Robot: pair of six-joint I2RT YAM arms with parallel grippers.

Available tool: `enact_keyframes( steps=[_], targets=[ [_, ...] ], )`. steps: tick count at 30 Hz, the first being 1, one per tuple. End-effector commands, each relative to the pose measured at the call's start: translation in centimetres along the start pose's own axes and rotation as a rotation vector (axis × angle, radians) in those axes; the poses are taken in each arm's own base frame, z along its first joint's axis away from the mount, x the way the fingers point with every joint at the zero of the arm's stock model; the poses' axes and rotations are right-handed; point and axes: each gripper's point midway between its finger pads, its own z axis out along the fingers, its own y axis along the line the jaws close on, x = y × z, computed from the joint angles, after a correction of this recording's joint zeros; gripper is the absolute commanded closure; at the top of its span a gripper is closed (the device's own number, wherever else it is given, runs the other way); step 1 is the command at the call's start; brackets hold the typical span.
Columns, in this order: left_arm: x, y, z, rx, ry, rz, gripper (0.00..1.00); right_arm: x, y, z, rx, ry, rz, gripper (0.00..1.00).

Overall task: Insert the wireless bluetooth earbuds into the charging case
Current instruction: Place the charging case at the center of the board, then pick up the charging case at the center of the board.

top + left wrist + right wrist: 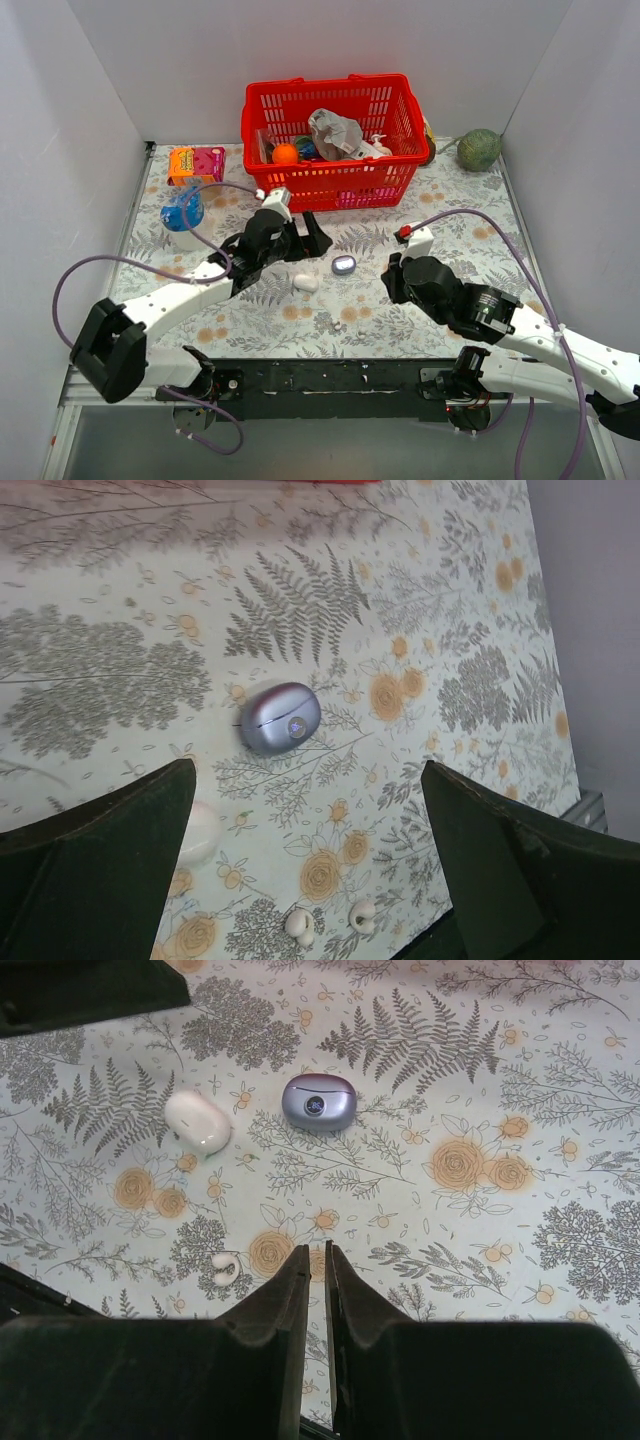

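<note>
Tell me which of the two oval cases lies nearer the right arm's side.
The shiny lavender case with a round badge on top; the plain white case lies to its left.

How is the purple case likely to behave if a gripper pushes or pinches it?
The purple case looks smooth and rounded like a pebble, so a pinch may slip off its curved sides. Lying on its broad face on the floral tabletop, it would probably slide or spin rather than tip.
</note>
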Motion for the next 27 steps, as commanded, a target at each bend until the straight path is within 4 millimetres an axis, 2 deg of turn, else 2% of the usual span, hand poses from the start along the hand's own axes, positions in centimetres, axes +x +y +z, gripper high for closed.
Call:
enact_keyframes(
  steps=[1,3,4,9,13,18,27],
  targets=[
    [0.0,4.6,-2.8,-0.167,-0.118,-0.074,0.02,-0.3,0.7,0.7,-0.032,-0.038,0.033,0.81],
    [2.1,4.3,-3.4,-0.078,-0.080,-0.028,0.02,0.1,1.0,1.0,-0.042,-0.027,0.027,0.81],
    [2.3,3.9,-3.9,-0.054,-0.075,-0.033,0.02,0.4,1.1,1.1,-0.048,-0.019,0.021,0.81],
    [5.0,6.9,-3.6,-0.212,0.084,0.005,0.02,2.2,1.5,2.0,-0.057,0.049,-0.010,0.81],
    [4.0,6.9,-3.1,-0.260,0.084,0.035,0.02,2.4,1.9,2.2,-0.066,0.068,-0.014,0.78],
    [5.0,8.5,-2.0,-0.365,0.171,0.086,0.02,2.5,2.0,2.1,-0.070,0.076,-0.016,0.78],
    [6.1,6.9,-1.0,-0.328,0.223,0.180,0.02,3.1,1.8,2.2,-0.071,0.081,-0.007,0.77]
  ],
)
